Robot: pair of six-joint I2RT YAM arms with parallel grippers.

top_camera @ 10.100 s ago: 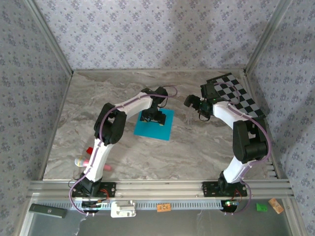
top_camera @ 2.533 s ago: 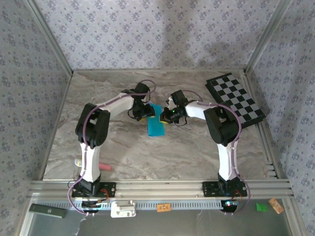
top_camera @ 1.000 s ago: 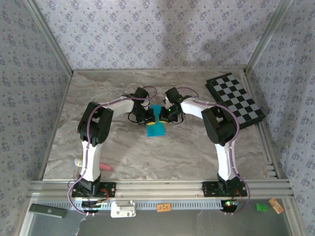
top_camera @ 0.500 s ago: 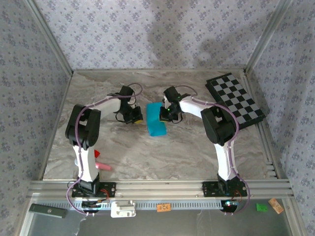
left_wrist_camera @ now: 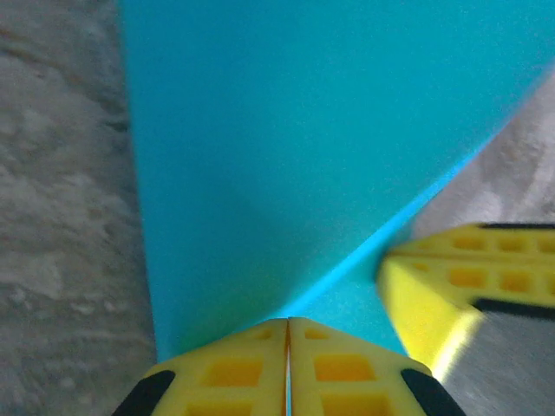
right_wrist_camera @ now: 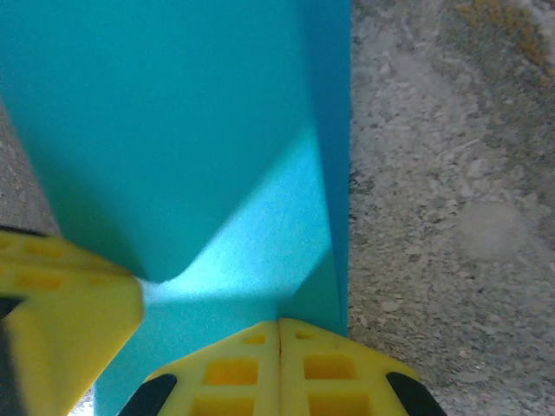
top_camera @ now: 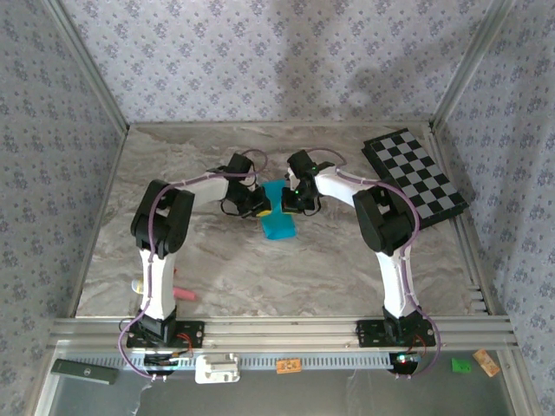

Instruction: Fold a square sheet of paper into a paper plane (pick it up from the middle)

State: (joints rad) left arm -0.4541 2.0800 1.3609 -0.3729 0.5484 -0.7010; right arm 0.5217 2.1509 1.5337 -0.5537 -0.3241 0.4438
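Top external view shows the square sheet of paper (top_camera: 278, 222), folded long and thin, lying left of the checkered board (top_camera: 414, 176), the right gripper (top_camera: 290, 205) touching its board side and the left gripper (top_camera: 258, 208) its other side, both squeezed closed, equally near.

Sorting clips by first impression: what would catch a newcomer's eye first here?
A bright cyan sheet of paper, partly folded, lies in the middle of the table. The left gripper and right gripper, both shut, meet near its middle from either side. A black-and-white checkered board sits at the far right.
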